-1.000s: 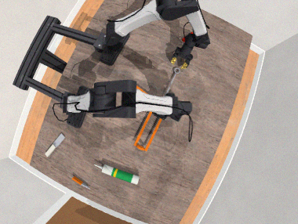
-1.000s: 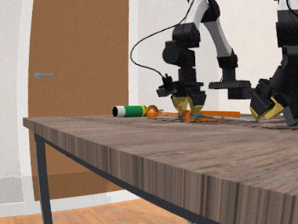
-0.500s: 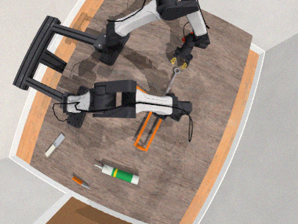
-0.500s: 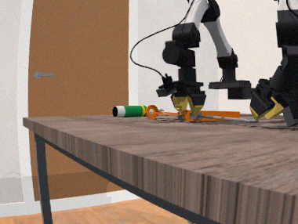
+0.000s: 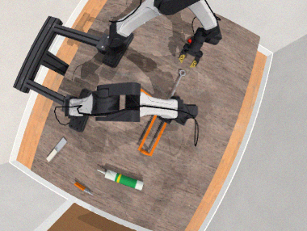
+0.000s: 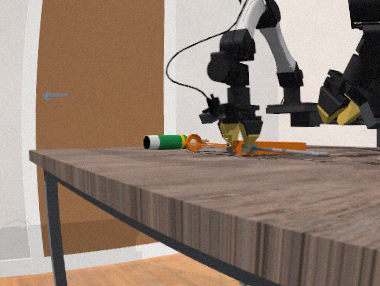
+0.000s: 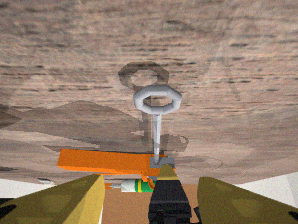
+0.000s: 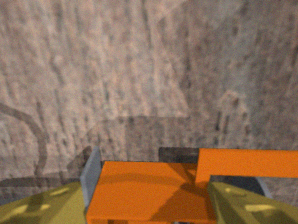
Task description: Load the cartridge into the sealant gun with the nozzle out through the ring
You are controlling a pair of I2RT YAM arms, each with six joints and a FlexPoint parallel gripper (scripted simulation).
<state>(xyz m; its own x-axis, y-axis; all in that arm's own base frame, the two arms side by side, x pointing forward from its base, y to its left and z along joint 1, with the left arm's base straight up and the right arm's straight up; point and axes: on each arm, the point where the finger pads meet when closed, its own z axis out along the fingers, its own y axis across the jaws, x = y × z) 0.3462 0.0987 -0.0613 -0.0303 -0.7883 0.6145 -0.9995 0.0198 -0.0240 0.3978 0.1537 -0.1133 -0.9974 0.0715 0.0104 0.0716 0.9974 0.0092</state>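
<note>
Showing green, white and yellow, the cartridge (image 5: 124, 180) (image 6: 167, 142) (image 7: 137, 186) lies flat

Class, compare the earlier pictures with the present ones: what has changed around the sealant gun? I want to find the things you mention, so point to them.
The left gripper (image 5: 187, 61) (image 6: 339, 116) (image 7: 150, 184) has risen and drawn back slightly from the rod's end ring (image 5: 185, 73) (image 6: 322, 154) (image 7: 138, 101). Nothing else has visibly moved: the right gripper (image 5: 166, 119) (image 6: 240, 142) (image 8: 147, 190) remains shut on the sealant gun (image 5: 148, 132) (image 6: 285, 146) (image 7: 105, 161) (image 8: 150, 197), and the cartridge (image 5: 128, 182) (image 6: 171, 142) (image 7: 146, 186) still lies on the table (image 5: 101, 149) (image 6: 200, 185) (image 7: 225, 60) (image 8: 100, 75).
</note>
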